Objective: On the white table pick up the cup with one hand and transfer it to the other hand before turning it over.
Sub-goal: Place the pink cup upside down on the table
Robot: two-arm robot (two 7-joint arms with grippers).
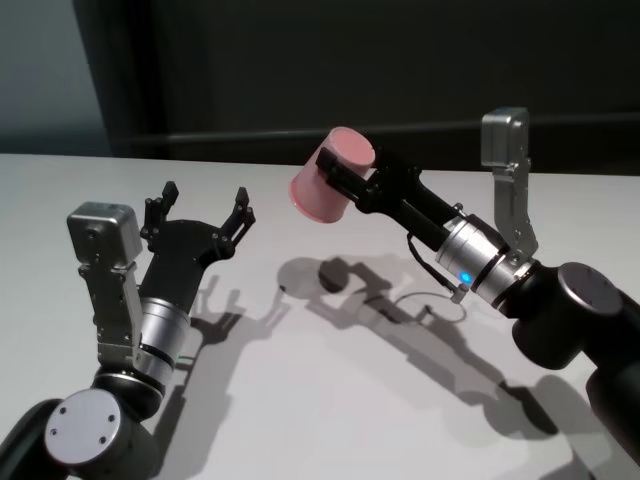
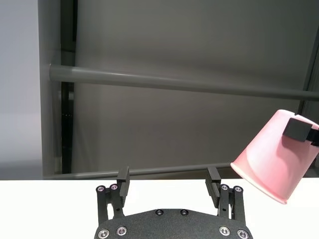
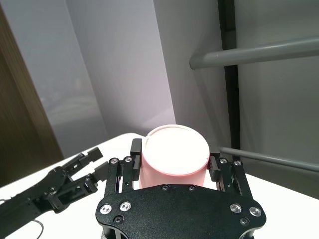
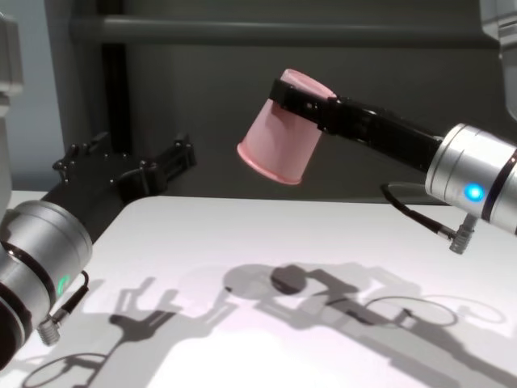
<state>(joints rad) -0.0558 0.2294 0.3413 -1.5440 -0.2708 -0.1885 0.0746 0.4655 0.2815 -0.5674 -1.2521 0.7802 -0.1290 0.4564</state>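
The pink cup [image 1: 322, 190] hangs in the air above the white table [image 1: 300, 400], tilted, with its flat base up and its wider rim down and towards my left arm. My right gripper [image 1: 350, 172] is shut on it near the base, one finger on each side, as the right wrist view [image 3: 174, 158] and the chest view [image 4: 305, 101] show. My left gripper [image 1: 205, 207] is open and empty, held above the table a short way from the cup's rim. In the left wrist view the cup [image 2: 271, 159] is ahead and off to one side of the open left gripper [image 2: 168, 179].
The table's far edge [image 1: 200, 160] runs behind both grippers, with a dark wall and a grey rail [image 4: 283, 31] beyond. A thin cable [image 1: 435, 300] loops under my right wrist. The cup's shadow [image 1: 335, 275] lies on the table below it.
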